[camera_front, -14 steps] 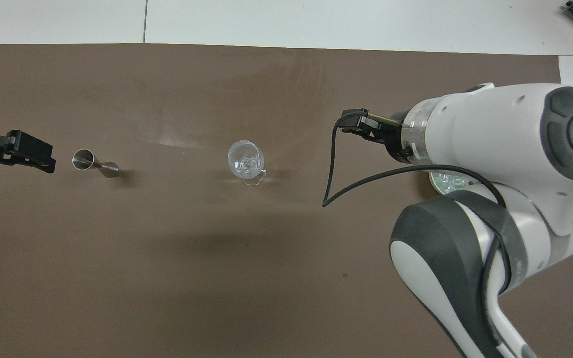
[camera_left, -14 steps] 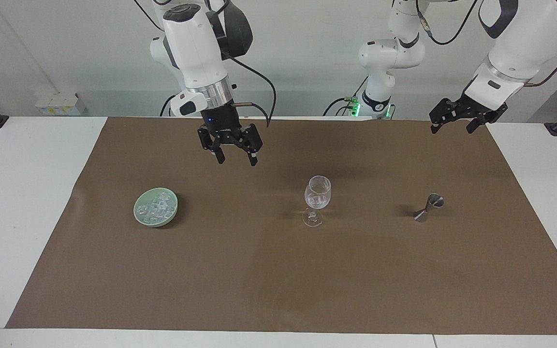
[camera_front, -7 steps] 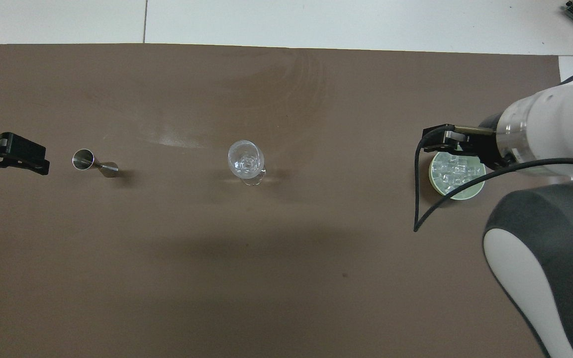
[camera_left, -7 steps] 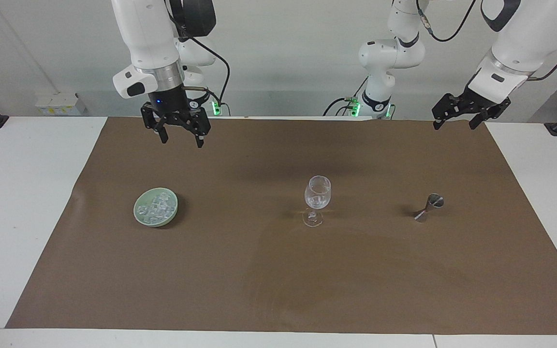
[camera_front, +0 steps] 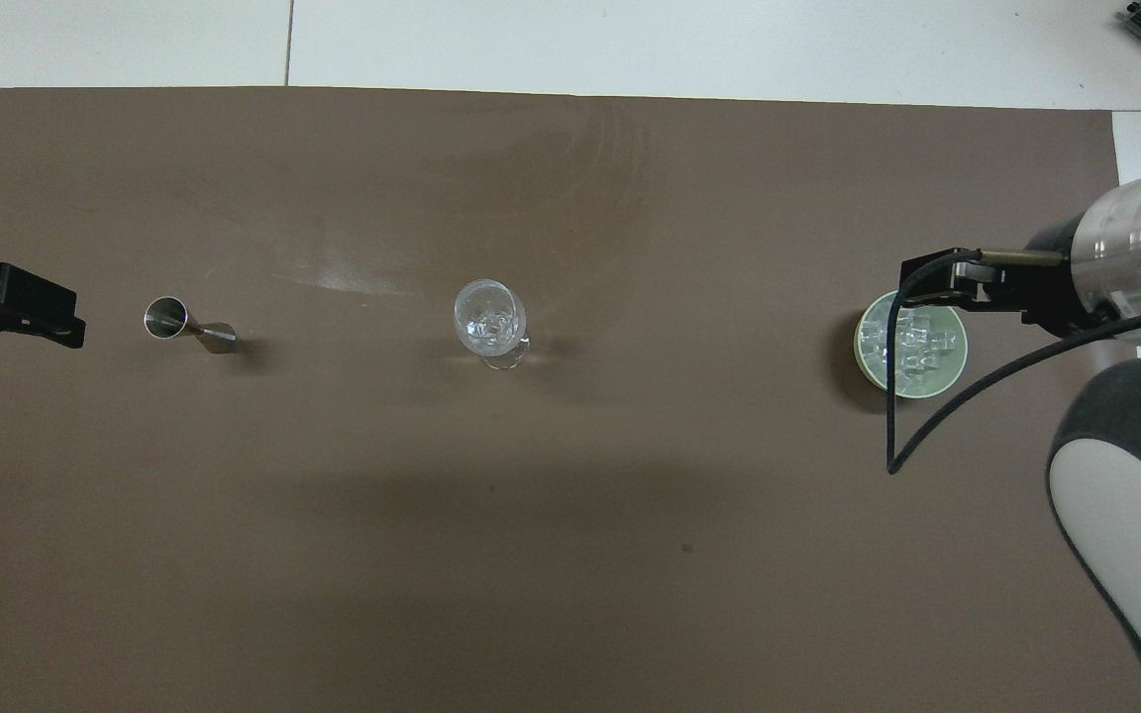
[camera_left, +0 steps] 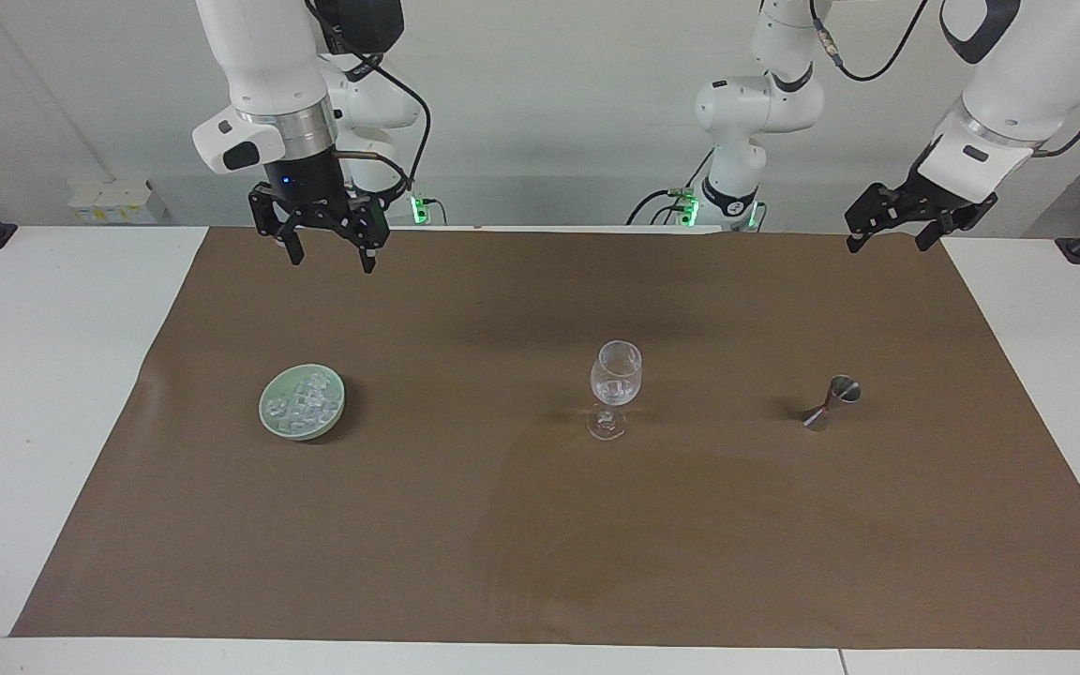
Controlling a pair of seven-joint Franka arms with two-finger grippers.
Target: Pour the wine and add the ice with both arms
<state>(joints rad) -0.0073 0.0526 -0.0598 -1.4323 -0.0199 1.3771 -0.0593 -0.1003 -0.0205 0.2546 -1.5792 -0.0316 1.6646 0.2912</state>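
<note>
Both pairs of jaws stand spread and empty: the right gripper (camera_left: pixel 327 246) hangs high over the green bowl, the left gripper (camera_left: pixel 893 228) waits over the mat's end by the jigger. I'd bring the right one straight down onto the ice (camera_left: pixel 306 401) heaped in the green bowl (camera_left: pixel 271 416), pinching a single cube before carrying it to the wine glass (camera_left: pixel 615 378) mid-mat.

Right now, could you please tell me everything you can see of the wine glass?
The wine glass is clear, with a rounded cup, a short stem and a round foot. It stands upright on the brown mat in the middle of the table, between the pale green bowl of ice and the small metal jigger. Something clear and glinting sits in its cup; what it is cannot be told. No gripper touches it.
</note>
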